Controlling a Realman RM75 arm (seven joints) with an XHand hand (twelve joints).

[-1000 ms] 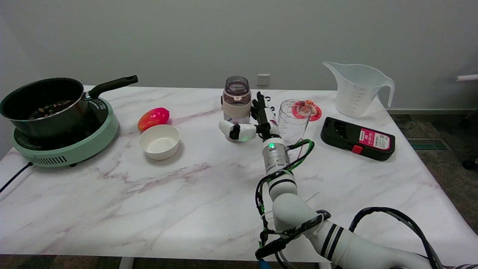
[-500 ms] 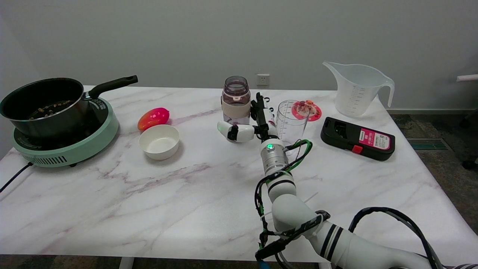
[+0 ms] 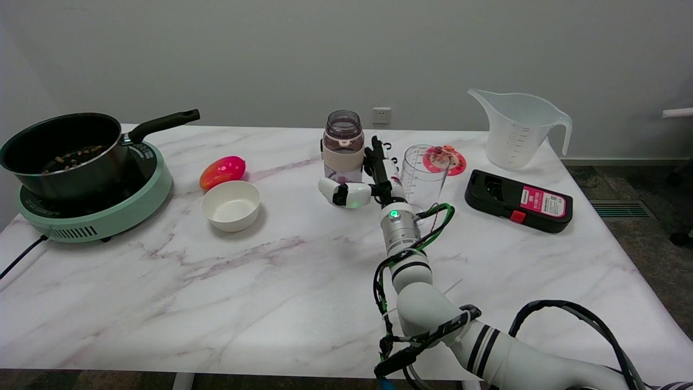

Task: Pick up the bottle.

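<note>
The bottle (image 3: 342, 146) stands upright at upper centre of the frame on the marble table (image 3: 216, 281). Just beside it, lower right, the right hand (image 3: 364, 187) is open, holding nothing. It has barely shifted over the last second, so the grasp seems not yet begun.

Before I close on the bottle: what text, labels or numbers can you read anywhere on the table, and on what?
Nothing reads legibly.
Black device: pink-and-white label, print too small.
Clear measuring cup: scale marks, numbers blurred.
Large jug: faint graduations, unreadable.
Pink round lid: pattern, no clear words.
Bottle: no text seen.
</note>
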